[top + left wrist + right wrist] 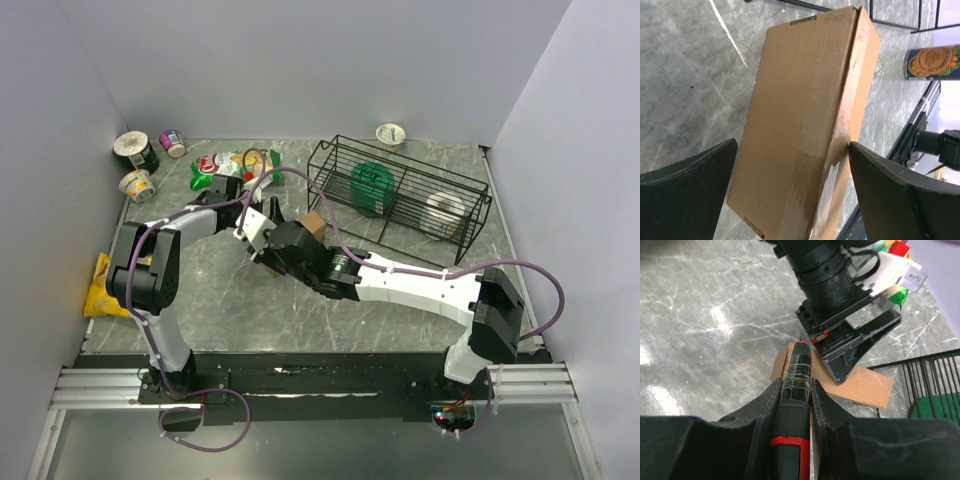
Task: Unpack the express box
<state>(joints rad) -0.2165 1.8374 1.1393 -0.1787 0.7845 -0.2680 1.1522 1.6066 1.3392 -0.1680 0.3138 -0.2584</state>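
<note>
The express box [313, 222] is a flat brown cardboard carton lying on the grey marble table, beside the wire basket. In the left wrist view the box [805, 110] fills the gap between my left gripper's [792, 150] wide-open fingers. The right finger touches its side edge and the left finger sits at its other edge. My right gripper [796, 385] is shut on a black-and-red cutter [797, 370]. The cutter's tip points at the near end of the box [870, 385], just beside the left gripper [850, 350]. Both grippers meet over the box [280, 228].
A black wire basket [400, 195] holding a green plate [372, 185] and a white plate [443, 212] stands right of the box. A green chip bag [225, 168] lies behind it. Cups [135, 150] cluster at the back left, and a yellow item [100, 285] lies at the left edge.
</note>
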